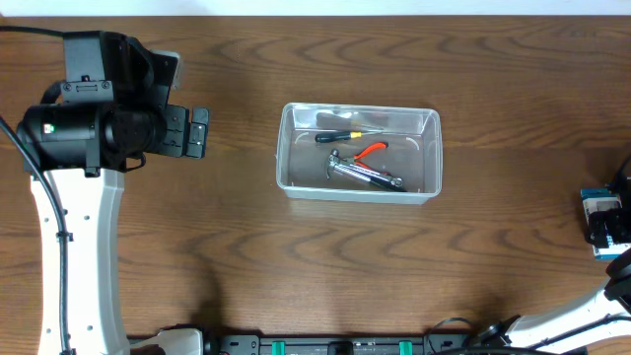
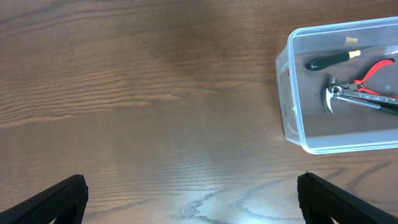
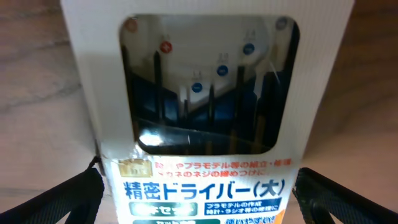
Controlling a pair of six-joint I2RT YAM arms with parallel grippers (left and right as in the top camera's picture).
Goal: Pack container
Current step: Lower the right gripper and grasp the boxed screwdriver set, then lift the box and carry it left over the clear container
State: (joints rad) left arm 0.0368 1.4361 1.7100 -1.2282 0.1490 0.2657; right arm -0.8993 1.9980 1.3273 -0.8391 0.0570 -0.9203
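Note:
The container (image 1: 286,150) is a clear plastic bin at the table's centre, also seen at the right of the left wrist view (image 2: 292,99). Inside lie a black-handled screwdriver (image 1: 335,137), red-handled pliers (image 1: 372,150) and a steel hammer (image 1: 365,176). My left gripper (image 1: 199,132) hovers left of the bin, open over bare wood (image 2: 193,205). At the far right edge lies a blue-and-white box of precision screwdrivers (image 1: 603,219). My right gripper (image 3: 196,199) is open, with one finger on each side of that box (image 3: 199,183).
The wooden table (image 1: 473,286) stretches around the bin. The left arm's white link (image 1: 79,266) runs down the left side. The right arm (image 1: 562,320) enters from the bottom right corner.

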